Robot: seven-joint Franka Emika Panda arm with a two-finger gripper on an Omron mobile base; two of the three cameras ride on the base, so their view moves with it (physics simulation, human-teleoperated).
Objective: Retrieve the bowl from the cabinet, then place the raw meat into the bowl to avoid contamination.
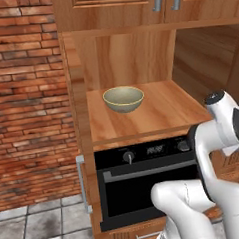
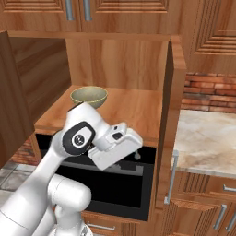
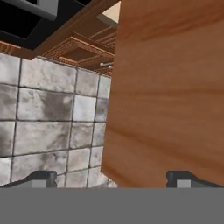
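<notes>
Sitting up on the open cabinet (image 1: 79,84) shelf, the bowl (image 1: 123,98) is higher and farther back than the end effector (image 3: 112,179), whose fingers are spread wide, holding nothing.

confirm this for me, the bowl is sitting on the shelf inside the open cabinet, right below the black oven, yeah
Not quite. The bowl does sit on the shelf inside the open cabinet, but the black oven is below that shelf, not above it. The left base view shows this.
</notes>
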